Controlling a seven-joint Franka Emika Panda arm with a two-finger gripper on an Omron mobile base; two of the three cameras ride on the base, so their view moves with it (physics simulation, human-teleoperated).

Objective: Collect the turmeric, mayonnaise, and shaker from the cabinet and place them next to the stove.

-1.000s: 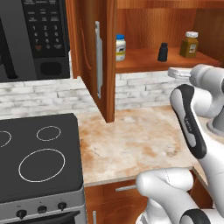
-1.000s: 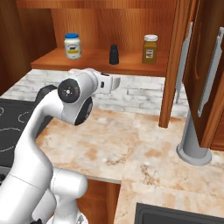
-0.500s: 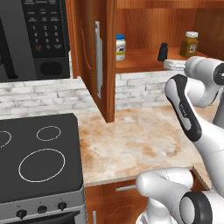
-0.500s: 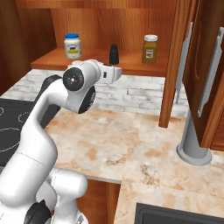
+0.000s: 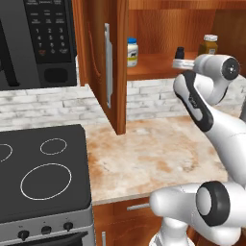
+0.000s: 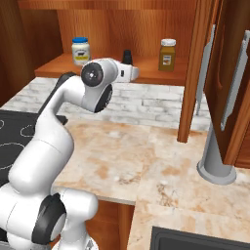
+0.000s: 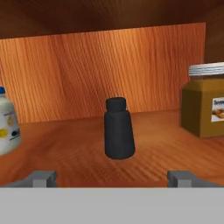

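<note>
Fingertips (image 7: 43,178) of the two-finger gripper (image 7: 113,179) stand spread wide apart at the near edge of the hand view, pinching nothing, with bare shelf wood between them. Just beyond them, centred in the gap and clear of both tips, stands the tiny all-black bottle-shaped shaker (image 7: 118,128), upright on the shelf of the reddish-brown wooden wall cabinet (image 7: 131,78). To its left in that view, well apart, sits the small white mayonnaise jar with the blue lid (image 7: 8,127), partly cut by the frame edge. To its right, also well apart, stands the jar of mustard-brown turmeric with a pale silvery lid (image 7: 205,103), a little farther back than the shaker.

From the base cameras, the white arm reaches up to the shelf front, its hand level with the shaker (image 6: 127,55). The mayonnaise (image 5: 132,52) stands near the open cabinet door with its long vertical silver handle (image 5: 108,65). Below lies a mottled beige stone counter (image 5: 153,153), and beside it, to the left, the black glass stove with white ring outlines (image 5: 41,170). A black microwave (image 5: 45,41) hangs above the stove.
</note>
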